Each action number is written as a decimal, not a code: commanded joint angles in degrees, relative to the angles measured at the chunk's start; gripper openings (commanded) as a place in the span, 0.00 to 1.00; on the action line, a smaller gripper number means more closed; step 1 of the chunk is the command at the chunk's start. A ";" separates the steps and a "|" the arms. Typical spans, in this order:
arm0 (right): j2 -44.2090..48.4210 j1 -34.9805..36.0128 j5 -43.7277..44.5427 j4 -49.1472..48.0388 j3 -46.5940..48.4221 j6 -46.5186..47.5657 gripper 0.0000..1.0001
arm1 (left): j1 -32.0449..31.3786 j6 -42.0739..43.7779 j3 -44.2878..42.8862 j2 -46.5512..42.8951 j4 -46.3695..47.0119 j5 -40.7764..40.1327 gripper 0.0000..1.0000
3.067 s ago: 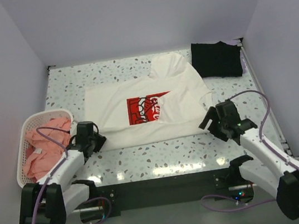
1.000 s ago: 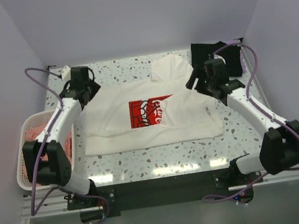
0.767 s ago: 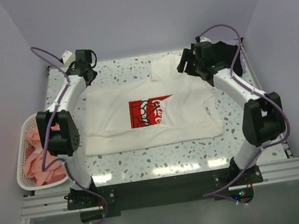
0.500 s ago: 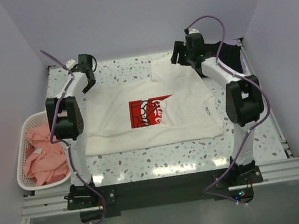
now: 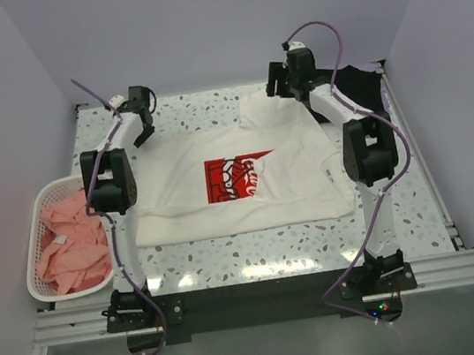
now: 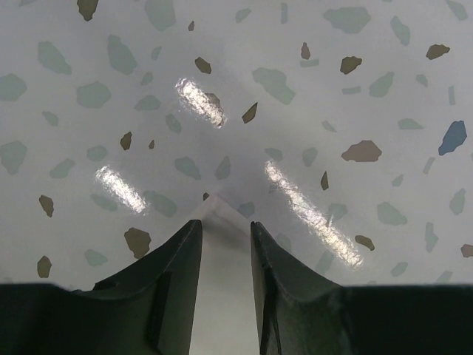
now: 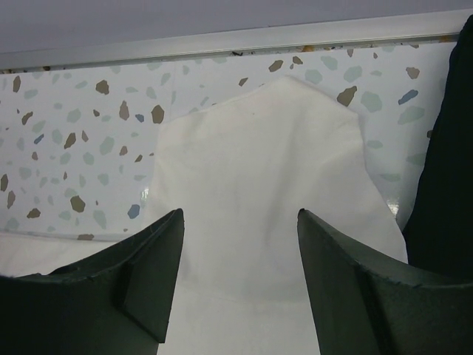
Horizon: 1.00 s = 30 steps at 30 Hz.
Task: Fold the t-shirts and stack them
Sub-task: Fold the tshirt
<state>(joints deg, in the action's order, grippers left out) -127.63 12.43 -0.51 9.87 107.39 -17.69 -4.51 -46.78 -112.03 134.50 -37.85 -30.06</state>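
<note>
The white t-shirt [image 5: 223, 202] with the red-and-white square print lies spread flat mid-table. My left gripper [image 5: 141, 136] is at its far left corner. In the left wrist view my left gripper [image 6: 225, 223] is narrowly open, its fingers straddling the flat white corner [image 6: 222, 266]. My right gripper [image 5: 279, 91] is partly open over the shirt's far right flap. That flap [image 7: 259, 163] also shows between the fingers of my right gripper [image 7: 240, 214] in the right wrist view. A folded black t-shirt [image 5: 369, 91] lies at the back right, and its edge [image 7: 451, 185] shows in the right wrist view. Salmon-pink t-shirts [image 5: 69, 247] lie in the basket.
A white lattice basket [image 5: 32, 266] stands at the left edge. Walls close in the table at the back and both sides. Both arms stretch along the shirt's sides to the far end, with purple cables looping above them.
Both arms have reached from the near side to the far end of the table. In the last second the grippers moved further back onto the white shirt's far corners.
</note>
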 commanded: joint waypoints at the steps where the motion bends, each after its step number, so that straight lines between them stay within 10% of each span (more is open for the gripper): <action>1: -0.77 -0.65 -1.24 -0.02 3.35 1.78 0.66 | 0.29 -0.50 -2.67 1.29 0.58 -0.26 0.37; 18: -10.61 -3.55 -0.37 2.70 13.27 3.28 0.67 | 0.73 1.08 0.76 -0.20 3.21 0.71 0.09; 30: -16.07 -5.74 2.18 4.90 19.78 3.46 0.65 | 0.91 2.05 1.02 -1.25 4.62 2.38 0.06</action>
<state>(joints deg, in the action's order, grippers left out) -144.07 7.64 0.54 14.41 124.44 -14.74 -4.25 -45.76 -111.63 136.18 -35.44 -28.38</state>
